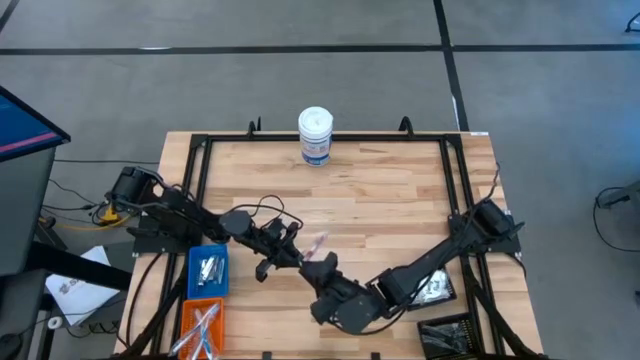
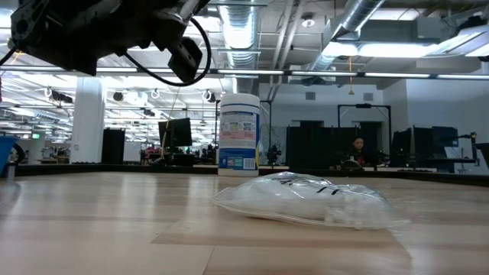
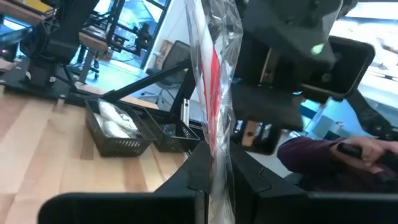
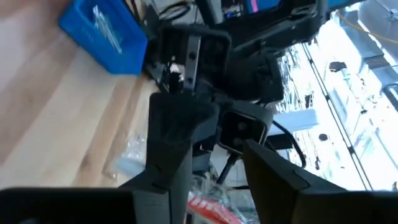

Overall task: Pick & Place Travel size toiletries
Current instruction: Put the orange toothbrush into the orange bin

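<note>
My left gripper (image 1: 298, 252) hovers over the table's near middle, shut on a clear crinkly packet (image 3: 214, 74) with a red-and-white stick inside. My right gripper (image 1: 322, 270) faces it from the right and is open. Its two fingers (image 4: 171, 143) stand on either side of the packet's red-and-white end (image 4: 211, 204); whether they touch it I cannot tell. A second clear packet (image 2: 306, 202) with white contents lies flat on the wood and shows in the low view. My left gripper pinches the packet between its two fingers at one end (image 3: 217, 163). It comes from the table's left, with the fingers pointing across the packet. The rest of the packet sticks out from between the fingertips, lifted clear of the table.
A tall white canister with a blue label (image 1: 315, 135) stands at the far edge. A blue bin (image 1: 208, 270) and an orange bin (image 1: 200, 325) sit near left. Black bins (image 1: 445, 335) sit near right. Bare wood lies between the canister and the grippers.
</note>
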You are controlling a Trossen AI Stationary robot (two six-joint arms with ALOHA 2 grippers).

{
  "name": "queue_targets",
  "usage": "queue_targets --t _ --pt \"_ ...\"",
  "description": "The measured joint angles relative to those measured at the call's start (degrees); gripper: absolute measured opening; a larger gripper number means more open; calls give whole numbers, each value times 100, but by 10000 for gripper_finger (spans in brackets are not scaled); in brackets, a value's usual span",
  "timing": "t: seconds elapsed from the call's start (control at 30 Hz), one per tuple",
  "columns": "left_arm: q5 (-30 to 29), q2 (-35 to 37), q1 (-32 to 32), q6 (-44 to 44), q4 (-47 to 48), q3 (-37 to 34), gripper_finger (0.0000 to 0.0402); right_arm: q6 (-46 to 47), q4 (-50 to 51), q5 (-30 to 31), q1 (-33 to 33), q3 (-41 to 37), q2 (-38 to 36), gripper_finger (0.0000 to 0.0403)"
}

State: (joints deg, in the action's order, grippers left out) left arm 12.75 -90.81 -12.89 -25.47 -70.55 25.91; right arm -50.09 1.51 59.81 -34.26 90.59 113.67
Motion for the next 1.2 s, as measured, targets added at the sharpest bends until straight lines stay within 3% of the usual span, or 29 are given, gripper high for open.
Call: queue_targets --t 0.2,0.43,0.57,0.73,0.87,1.07,1.2 --pt "-280 331 -115 179 7 -165 17 210 -191 -144 -170 2 -2 152" --pt "-1375 1665 -427 665 18 -1090 17 1099 -105 -506 -194 4 -4 142" --pt "-2274 2249 -835 1011 90 -1466 17 2292 70 -1447 114 4 -41 131" --pt "-3267 2412 -1459 1715 113 -1474 17 3603 -173 -2932 669 5 -59 110" --pt "-3465 2409 -1848 2131 16 -1374 17 4089 -496 -3497 978 4 -59 91" --pt "-3511 2409 -2336 2708 -541 -1366 17 3843 -1637 -3842 949 4 -59 72" --pt "-3649 2409 -2560 3021 -682 -1366 17 4050 -2653 -4845 940 -10 -59 72"
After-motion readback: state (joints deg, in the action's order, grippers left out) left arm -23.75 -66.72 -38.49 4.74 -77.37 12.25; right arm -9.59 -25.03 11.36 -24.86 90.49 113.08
